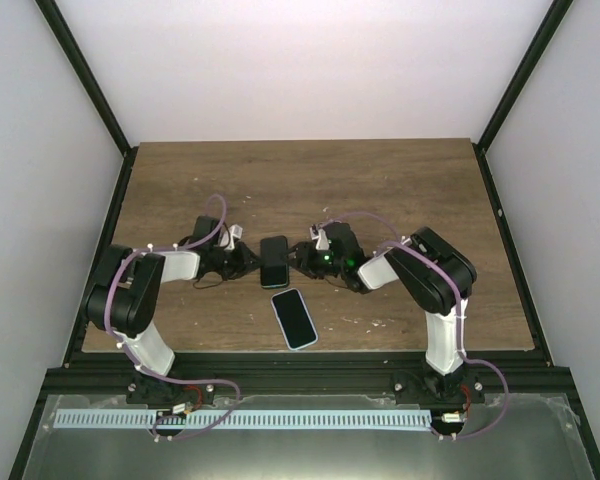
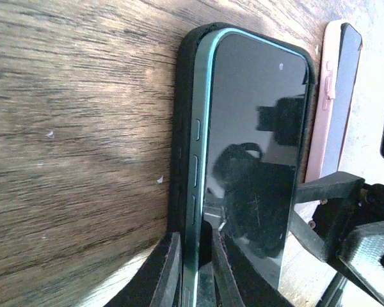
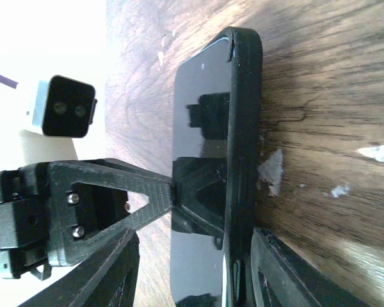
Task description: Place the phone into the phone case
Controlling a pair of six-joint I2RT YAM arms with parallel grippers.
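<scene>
We are seating the phone (image 2: 256, 147) in the case (image 2: 179, 128): left fingers (image 2: 160, 281) clamp both between them, right fingers (image 3: 288, 281) gape around them. Next, we judge, press any unseated corner.

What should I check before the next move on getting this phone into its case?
1. Left hand pinching the phone midway along its left side: ok.
2. Right hand open, straddling the phone: ok.
3. Button side seated in the black case: not ok, the teal edge and buttons stand exposed beside the case wall.
4. Far corners wrapped by the case: not ok, the button-side one stands exposed.
5. Near end seated: cannot tell, fingers hide it.
6. Second phone apart from both hands: ok.
</scene>
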